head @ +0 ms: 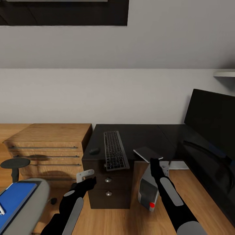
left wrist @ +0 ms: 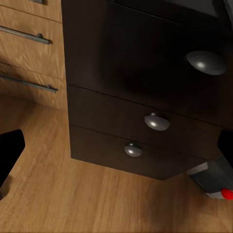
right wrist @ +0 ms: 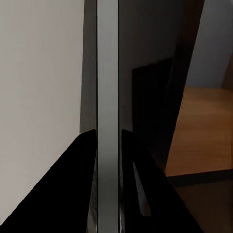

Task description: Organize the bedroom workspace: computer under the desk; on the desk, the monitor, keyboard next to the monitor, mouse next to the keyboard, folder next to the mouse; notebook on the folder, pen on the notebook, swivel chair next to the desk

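Note:
On the black desk [head: 140,133] lie the keyboard [head: 115,155] and, left of it, the small dark mouse [head: 94,151]. The dark grey notebook [head: 148,153] sits at the desk's front edge with my right gripper [head: 154,162] shut on it. The right wrist view has its pale edge [right wrist: 108,73] pinched between that gripper's [right wrist: 108,141] black fingers [right wrist: 80,174]. The monitor [head: 212,130] stands on the desk at right. Below is the computer [head: 148,192] [left wrist: 213,177]. My left gripper [head: 85,178] hangs open before the drawer unit [left wrist: 121,58]. The swivel chair [head: 31,202] at lower left carries the blue folder [head: 14,199] and white pen [head: 1,209].
A light wooden drawer chest [head: 49,143] stands against the desk's left side. The chair's dark armrest [head: 14,162] rises in front of it. A white shelf [head: 225,74] juts from the wall at upper right. Wooden floor [left wrist: 97,199] lies before the drawers.

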Controlling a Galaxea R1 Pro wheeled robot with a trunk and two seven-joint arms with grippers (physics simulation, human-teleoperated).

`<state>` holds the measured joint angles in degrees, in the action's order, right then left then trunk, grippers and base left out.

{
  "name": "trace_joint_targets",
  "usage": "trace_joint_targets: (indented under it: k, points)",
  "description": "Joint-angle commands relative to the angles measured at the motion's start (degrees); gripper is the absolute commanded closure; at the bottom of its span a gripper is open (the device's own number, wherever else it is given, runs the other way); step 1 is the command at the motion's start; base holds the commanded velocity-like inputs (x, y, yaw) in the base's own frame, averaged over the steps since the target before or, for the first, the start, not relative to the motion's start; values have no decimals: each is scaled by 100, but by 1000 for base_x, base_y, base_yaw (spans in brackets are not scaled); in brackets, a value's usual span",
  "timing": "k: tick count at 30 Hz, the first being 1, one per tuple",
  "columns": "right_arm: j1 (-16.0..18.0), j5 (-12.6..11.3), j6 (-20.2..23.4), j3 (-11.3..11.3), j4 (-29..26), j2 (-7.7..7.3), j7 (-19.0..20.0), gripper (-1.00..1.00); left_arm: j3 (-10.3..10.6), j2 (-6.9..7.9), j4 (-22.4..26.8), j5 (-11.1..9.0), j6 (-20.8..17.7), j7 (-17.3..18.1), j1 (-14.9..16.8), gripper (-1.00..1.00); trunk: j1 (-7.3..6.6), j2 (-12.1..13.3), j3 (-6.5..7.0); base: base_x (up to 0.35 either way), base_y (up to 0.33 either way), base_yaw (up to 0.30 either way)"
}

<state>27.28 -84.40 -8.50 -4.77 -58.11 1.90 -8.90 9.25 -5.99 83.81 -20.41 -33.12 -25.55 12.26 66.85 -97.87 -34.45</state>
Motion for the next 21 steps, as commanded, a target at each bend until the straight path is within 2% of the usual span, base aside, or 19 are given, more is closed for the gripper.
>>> trace_joint_targets:
  k: [1, 10, 21]
  points:
    - [4, -59, -48, -17, -7, -2, -9, 100, 7, 1, 8, -60, -13, -56, 4, -100, 22, -45, -25, 0, 0, 0]
    - [2, -59, -70, -16, -7, 3, -7, 100, 7, 1, 12, -60, -17, -49, 4, -100, 220, -406, -186, 0, 0, 0]
    - [4, -59, -73, -15, -7, 3, -7, 100, -7, 21, 3, -58, -12, -48, 4, -100, 220, -406, -186, 0, 0, 0]
